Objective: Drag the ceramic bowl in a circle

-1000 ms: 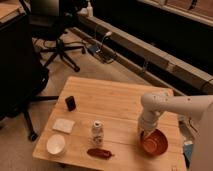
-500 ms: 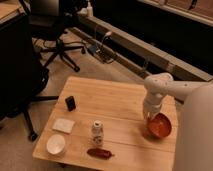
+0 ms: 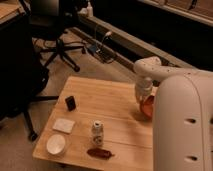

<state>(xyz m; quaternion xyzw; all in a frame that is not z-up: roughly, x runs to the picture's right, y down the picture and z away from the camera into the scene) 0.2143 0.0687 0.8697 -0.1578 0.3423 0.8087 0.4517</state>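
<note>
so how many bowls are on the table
2. The ceramic bowl at the table's right edge, partly behind the arm, with the gripper at it; the white bowl at the near left corner.

The big white arm link (image 3: 182, 125) fills the lower right foreground. Beyond it the arm bends at a rounded elbow (image 3: 148, 67), and the wrist (image 3: 143, 87) drops straight down. The hand (image 3: 144, 102) points downward, fingers closed together, low over the right side of the tabletop (image 3: 110, 100).
</note>
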